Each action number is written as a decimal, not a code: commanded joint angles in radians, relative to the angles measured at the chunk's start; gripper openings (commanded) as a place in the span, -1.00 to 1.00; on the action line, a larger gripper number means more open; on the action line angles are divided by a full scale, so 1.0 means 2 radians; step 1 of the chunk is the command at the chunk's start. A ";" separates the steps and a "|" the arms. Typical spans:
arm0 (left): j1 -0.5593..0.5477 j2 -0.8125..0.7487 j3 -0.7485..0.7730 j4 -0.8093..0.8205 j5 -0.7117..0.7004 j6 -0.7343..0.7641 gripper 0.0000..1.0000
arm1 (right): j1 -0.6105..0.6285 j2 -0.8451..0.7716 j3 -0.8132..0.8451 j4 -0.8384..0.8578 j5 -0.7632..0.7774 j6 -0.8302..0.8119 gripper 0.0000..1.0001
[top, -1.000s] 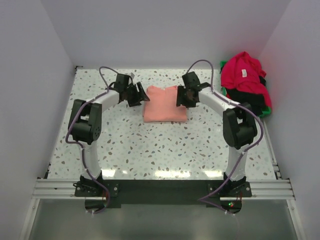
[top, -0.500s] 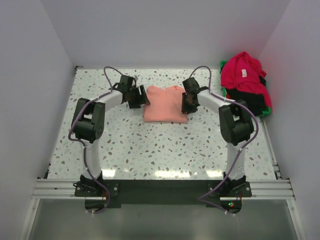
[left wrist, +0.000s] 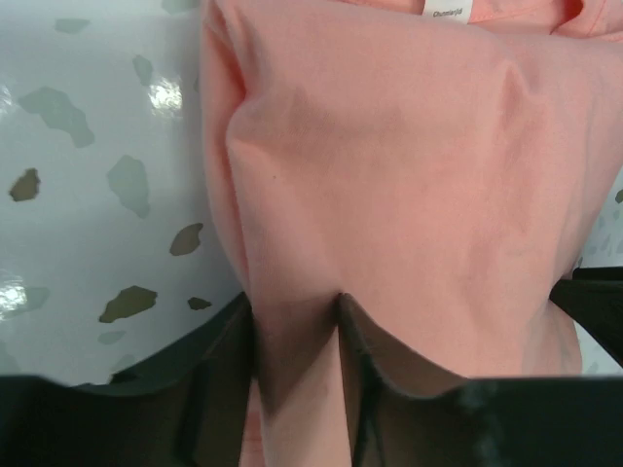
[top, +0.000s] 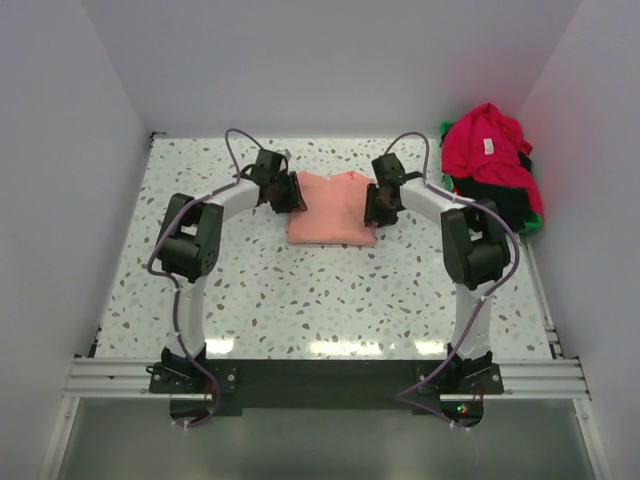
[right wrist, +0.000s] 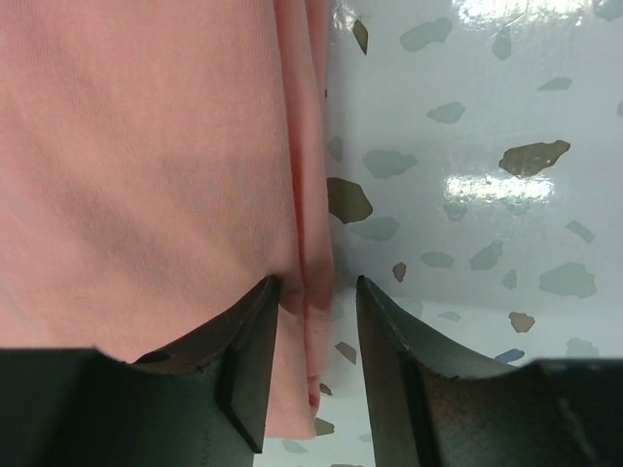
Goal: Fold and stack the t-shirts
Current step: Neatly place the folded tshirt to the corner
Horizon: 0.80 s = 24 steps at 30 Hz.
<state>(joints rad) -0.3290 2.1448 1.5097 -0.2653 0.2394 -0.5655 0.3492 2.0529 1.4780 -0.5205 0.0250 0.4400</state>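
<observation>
Salmon-pink t-shirt (top: 332, 208), folded to a compact rectangle, lying flat on the speckled surface (top: 330, 290) toward its far middle, white neck tag (left wrist: 448, 10) at the far end. The crimson red t-shirt (top: 487, 145) and the black t-shirt (top: 500, 200) are heaped at the far right over a green bin (top: 535, 222), well apart from it.

Left hand (top: 290, 195) at the shirt's left edge: the wrist view shows a raised ridge of cloth filling the gap between its fingers (left wrist: 224, 360), so it reads as still closing on the salmon-pink t-shirt. Right hand (top: 375, 205) at the right edge: its fingers (right wrist: 248, 350) straddle the folded border with a sliver of surface showing beside the cloth. It is not pinching.

The step appears to be a two-sided grasp before the next fold or a lift. To do it well, each hand should catch every layer of its border, not the top ply alone. Both should then rise level and together, keeping the cloth lightly taut so the existing folds do not slip open.

Both arms bow outward at the elbows and curve inward, wrists low, hands facing each other across the shirt.
</observation>
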 commanded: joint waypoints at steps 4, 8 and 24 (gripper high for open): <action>-0.020 0.011 -0.016 0.007 -0.008 -0.055 -0.74 | -0.005 -0.046 0.036 -0.009 -0.001 0.007 -0.01; -0.011 -0.028 -0.052 0.038 -0.021 -0.123 -1.00 | -0.006 -0.084 0.026 -0.007 -0.005 0.020 0.01; 0.251 -0.372 -0.411 0.055 -0.070 -0.280 -1.00 | 0.022 -0.235 -0.108 0.048 -0.050 0.053 0.02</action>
<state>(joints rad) 0.0757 1.5166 0.7883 -0.1349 0.1234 -1.0649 0.3683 1.6386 1.2800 -0.4721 -0.0338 0.5251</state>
